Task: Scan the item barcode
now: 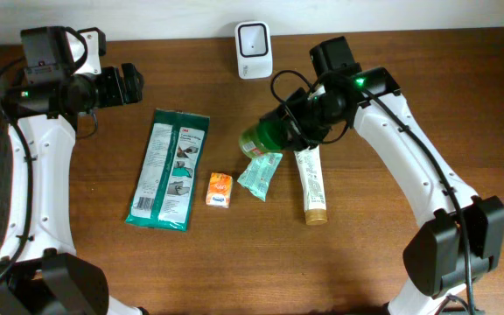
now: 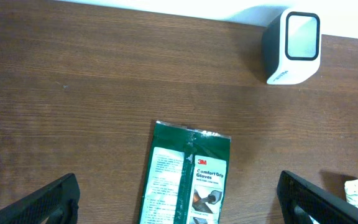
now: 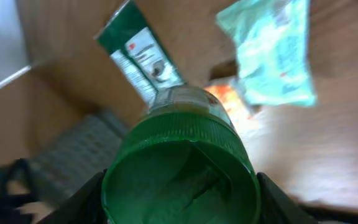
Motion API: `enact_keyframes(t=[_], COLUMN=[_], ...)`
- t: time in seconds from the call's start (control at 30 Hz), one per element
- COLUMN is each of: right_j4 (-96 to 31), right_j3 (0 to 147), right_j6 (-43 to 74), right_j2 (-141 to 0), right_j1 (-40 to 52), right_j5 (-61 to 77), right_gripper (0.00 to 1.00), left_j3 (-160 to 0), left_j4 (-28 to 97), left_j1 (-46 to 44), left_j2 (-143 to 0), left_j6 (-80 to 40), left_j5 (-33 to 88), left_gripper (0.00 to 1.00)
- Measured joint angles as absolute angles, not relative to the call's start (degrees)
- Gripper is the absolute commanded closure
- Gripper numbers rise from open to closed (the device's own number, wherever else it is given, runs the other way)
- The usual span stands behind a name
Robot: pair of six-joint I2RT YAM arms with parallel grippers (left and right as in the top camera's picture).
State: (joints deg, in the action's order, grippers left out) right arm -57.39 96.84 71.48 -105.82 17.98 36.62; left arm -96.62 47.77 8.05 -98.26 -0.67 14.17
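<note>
My right gripper (image 1: pixel 280 129) (image 3: pixel 180 200) is shut on a green-capped jar (image 1: pixel 262 137), its fingers pressing both sides of the wide green cap (image 3: pixel 180 171). The jar is tilted and held above the table, in front of the white barcode scanner (image 1: pixel 254 50) that stands at the back edge. No barcode on the jar shows in any view. At the far left my left gripper (image 1: pixel 131 85) (image 2: pixel 179 194) hangs open with nothing between its fingers, above the top end of a green 3M gloves pack (image 2: pixel 188 180). The scanner (image 2: pixel 293 46) is to its upper right.
On the table lie the gloves pack (image 1: pixel 169 169), a small orange packet (image 1: pixel 220 190), a teal pouch (image 1: pixel 260 174) and a cream tube (image 1: pixel 311 185). The wall runs just behind the scanner.
</note>
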Motion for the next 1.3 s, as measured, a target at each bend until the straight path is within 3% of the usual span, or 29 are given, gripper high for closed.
enact_keyframes(t=[0.2,0.53,0.77,1.1,1.3], right_j4=[-48.4,-47.9,-47.8,-47.7,-47.7], right_j3=[96.9,96.9,96.9,96.9,96.9], right_j6=[80.9,87.8,86.7,86.4,77.3], right_j2=[-105.8,-105.8,-105.8,-105.8,-105.8], right_j1=[18.0,15.9,10.7,10.4,11.0], right_j5=[46.3,55.9,60.1,61.4,53.2], right_gripper=[0.64,0.71,0.71,0.71,0.75], left_j3=[-96.6,-96.6,-96.6,-96.6,-96.6], left_j4=[47.8,47.8,47.8,47.8,47.8], left_j1=[8.1,8.1,8.1,8.1,8.1], left_j2=[-98.3,-98.3,-98.3,-98.3,-98.3], left_j6=[-0.7,-0.7,-0.7,-0.7,-0.7], left_j5=[14.2,14.2,14.2,14.2,14.2], left_gripper=[0.01,0.01,0.01,0.01,0.01])
